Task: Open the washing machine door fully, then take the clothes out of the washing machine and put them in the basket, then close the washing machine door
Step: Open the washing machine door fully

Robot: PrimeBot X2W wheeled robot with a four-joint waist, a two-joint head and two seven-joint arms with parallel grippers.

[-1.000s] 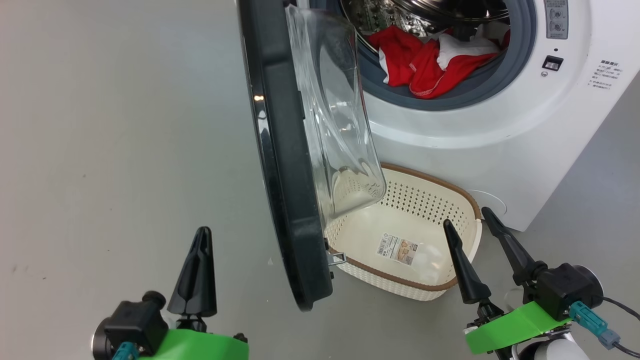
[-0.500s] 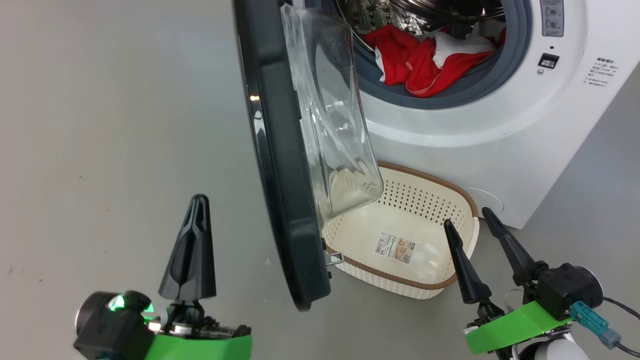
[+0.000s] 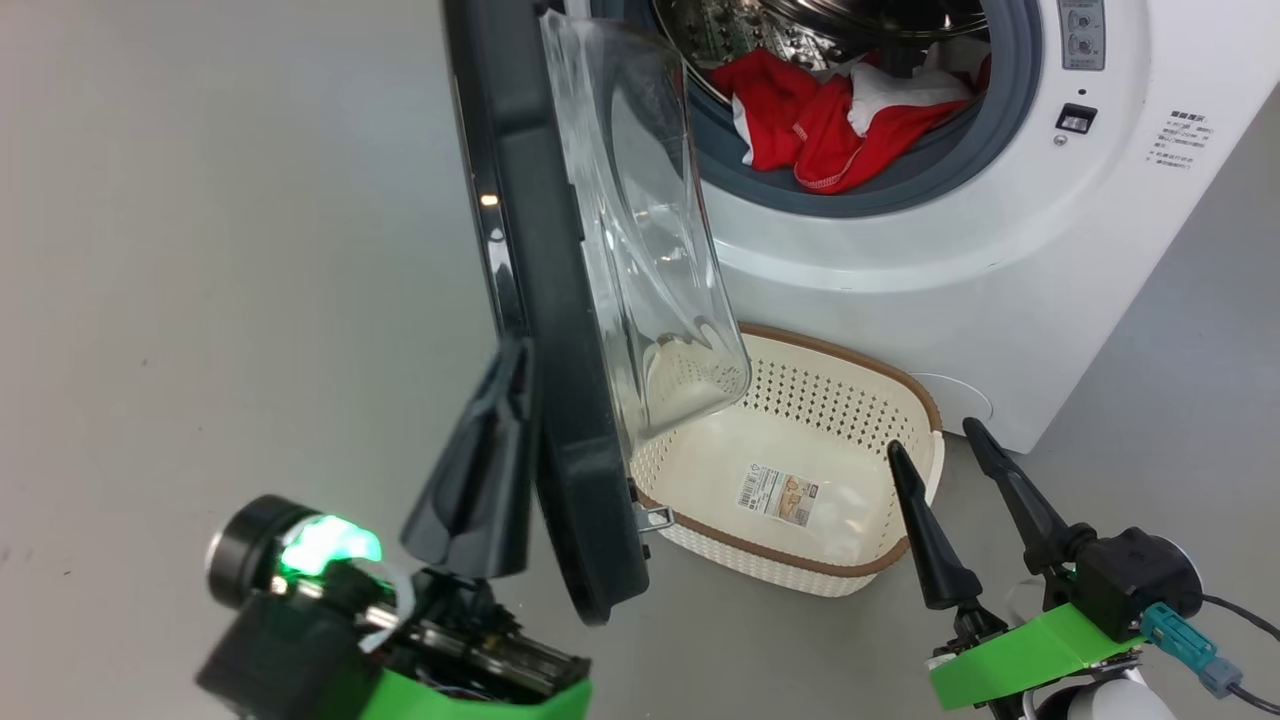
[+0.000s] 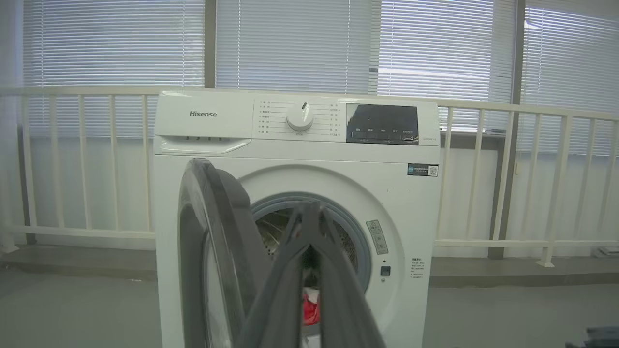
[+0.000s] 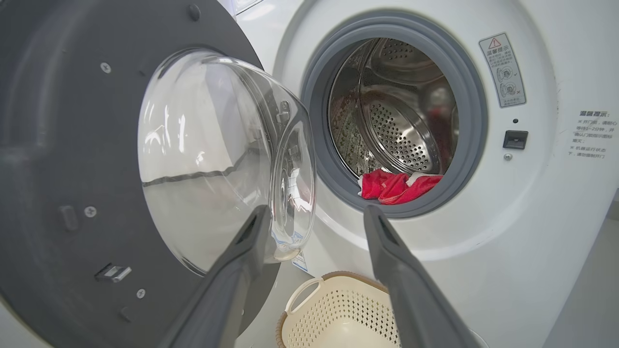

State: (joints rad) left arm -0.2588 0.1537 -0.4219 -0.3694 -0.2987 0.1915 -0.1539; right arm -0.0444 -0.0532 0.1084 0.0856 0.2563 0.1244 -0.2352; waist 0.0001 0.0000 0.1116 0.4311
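Observation:
The washing machine (image 3: 950, 230) stands with its round black door (image 3: 540, 300) swung about half open, the clear glass bowl facing the drum. Red and white clothes (image 3: 800, 120) lie at the drum's front lip. The cream basket (image 3: 830, 400) sits empty on the floor below the opening, partly behind the door. My left gripper (image 3: 517, 355) is shut on nothing, its tips in the air in front of the door's near edge, clear of it. My right gripper (image 3: 932, 437) is open and empty over the basket's near right corner. In the right wrist view the clothes (image 5: 396, 186) lie beyond the open fingers.
Grey floor spreads to the left of the door and in front of the machine. In the left wrist view a white railing (image 4: 483, 174) and window blinds stand behind the washing machine (image 4: 290, 159). A sticker (image 3: 778, 494) lies on the basket's bottom.
My left gripper has swung right and forward from open floor up into the air in front of the door, fingers staying together. The head view shifted slightly. The right gripper has not moved.

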